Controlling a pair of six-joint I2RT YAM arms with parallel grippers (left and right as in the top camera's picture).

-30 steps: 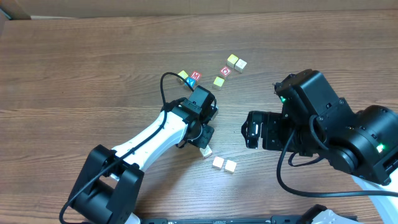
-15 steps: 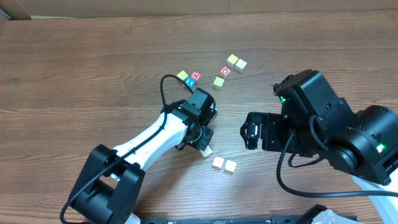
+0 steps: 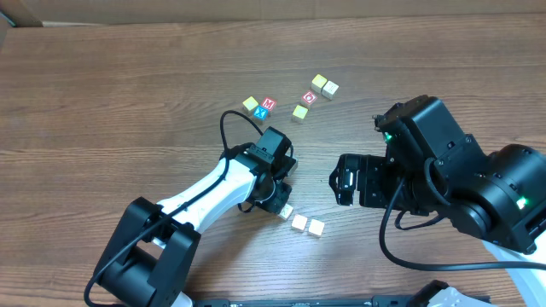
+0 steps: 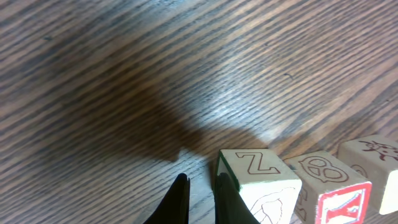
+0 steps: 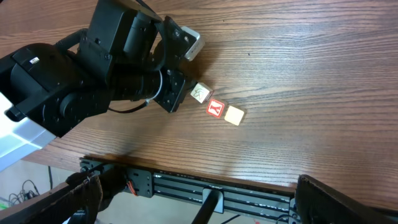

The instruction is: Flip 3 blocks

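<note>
Three small wooden blocks lie in a row on the table near its front. The nearest block (image 3: 287, 211) (image 4: 258, 177) shows a Z on one side. The middle block (image 3: 299, 223) (image 4: 326, 183) has a red-letter face, and the cream block (image 3: 316, 228) (image 4: 373, 158) ends the row. My left gripper (image 3: 278, 201) (image 4: 202, 198) is shut with nothing between its fingers, low over the table. Its right fingertip (image 4: 227, 196) rests against the Z block's left side. My right gripper (image 5: 205, 208) stands open and holds nothing, off to the right of the row.
Several other cubes sit farther back: a yellow one (image 3: 250, 104), a red M (image 3: 268, 104) and a blue X (image 3: 262, 112), then a red O (image 3: 310, 97) with yellow and cream cubes (image 3: 324, 84). The table's front rail (image 5: 205, 186) is close in front of the row.
My left gripper has shifted a little toward the front right. The Z block beside it has slid closer to the other two blocks. The right arm has not moved.
</note>
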